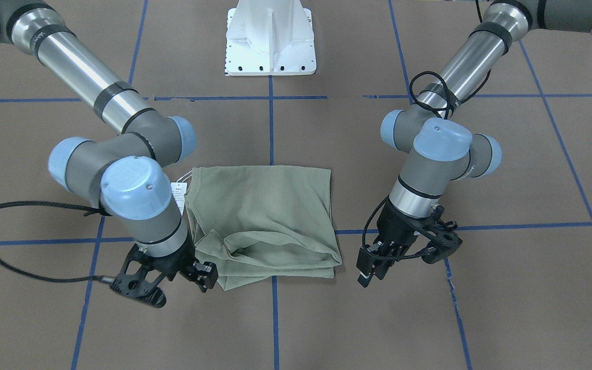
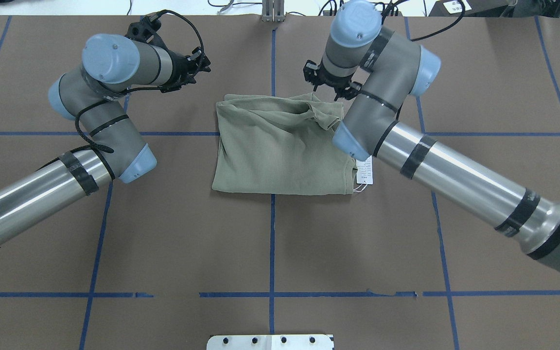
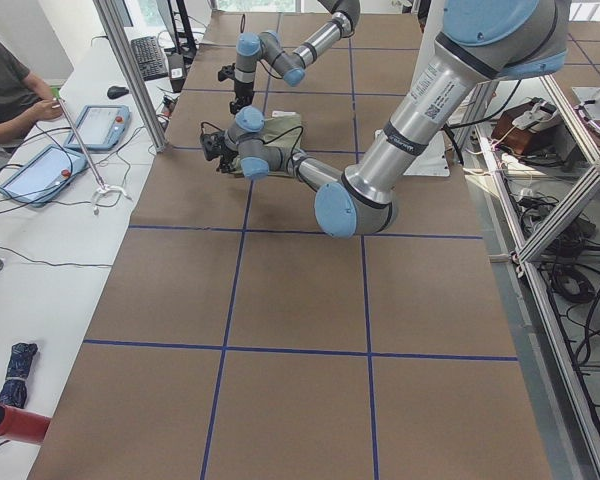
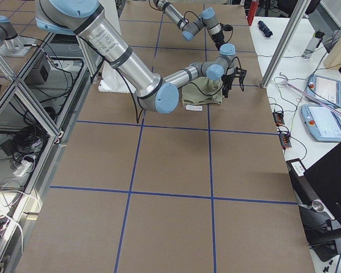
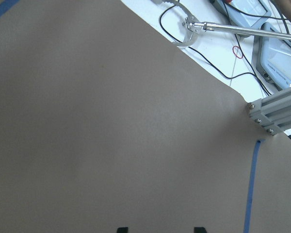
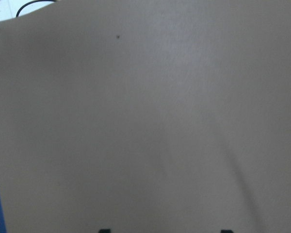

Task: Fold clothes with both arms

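The sage-green shirt point(image 1: 262, 210) lies folded into a rough rectangle at the table's middle point(image 2: 280, 146). Its far edge is bunched and its white hang tag point(image 2: 365, 172) sticks out on the right. My left gripper point(image 1: 370, 270) is open and empty, hanging off the shirt's far left corner and apart from it point(image 2: 197, 63). My right gripper point(image 1: 204, 275) is open and empty, close beside the shirt's far right corner point(image 2: 326, 82). Both wrist views show only bare table between the spread fingertips point(image 5: 122, 229) point(image 6: 104, 231).
The white pedestal base point(image 1: 271, 38) stands at the robot's side of the brown table with blue tape lines point(image 2: 272, 233). An aluminium frame post point(image 5: 271, 111) and a side bench with tablets and cables lie beyond the far edge. An operator point(image 3: 10, 80) sits there.
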Controlling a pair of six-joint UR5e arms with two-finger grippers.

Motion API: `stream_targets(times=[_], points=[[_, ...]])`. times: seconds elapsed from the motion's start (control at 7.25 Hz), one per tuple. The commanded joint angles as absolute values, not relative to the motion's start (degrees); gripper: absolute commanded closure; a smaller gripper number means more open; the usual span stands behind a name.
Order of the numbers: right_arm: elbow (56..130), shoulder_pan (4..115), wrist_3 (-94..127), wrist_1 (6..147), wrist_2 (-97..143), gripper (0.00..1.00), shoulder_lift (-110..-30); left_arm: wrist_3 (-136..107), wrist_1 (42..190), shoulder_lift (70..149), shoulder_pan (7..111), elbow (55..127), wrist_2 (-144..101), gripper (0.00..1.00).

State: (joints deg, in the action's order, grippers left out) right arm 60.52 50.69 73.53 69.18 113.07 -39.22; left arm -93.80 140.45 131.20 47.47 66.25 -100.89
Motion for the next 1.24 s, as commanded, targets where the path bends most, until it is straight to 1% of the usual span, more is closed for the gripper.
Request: stream_targets(times=[0.0,0.14,0.28,0.41,0.69,0.83,0.96,1.1], points=[[58.4,55.0,66.0,69.0,117.6,0.0,-39.5,-89.2,140.9,130.1,50.7,67.2,-108.1,0.46],[60.1,53.3,67.4,68.8,117.6,0.0,-39.5,-87.3,140.8,127.4,51.7,70.2,-110.5,0.46],[61.7,50.7,73.4,68.6,117.3,0.0,-39.5,-86.1,140.5,125.1,52.7,73.1,-113.1,0.46],[62.9,47.6,76.6,68.3,116.6,0.0,-39.5,-84.6,140.3,123.9,54.6,74.7,-116.3,0.46],[68.5,43.4,80.4,68.6,113.4,0.01,-39.5,-83.5,140.7,121.7,55.6,75.6,-117.9,0.46],[71.9,41.2,83.6,69.0,112.6,0.08,-40.7,-82.9,141.0,120.8,55.6,75.6,-117.9,0.46],[75.0,38.0,87.2,69.0,109.1,0.94,-42.6,-80.8,140.9,120.6,55.7,75.4,-117.9,0.46],[77.0,35.4,87.8,69.0,107.9,1.0,-44.1,-80.8,140.9,120.4,56.2,75.4,-117.9,0.46]])
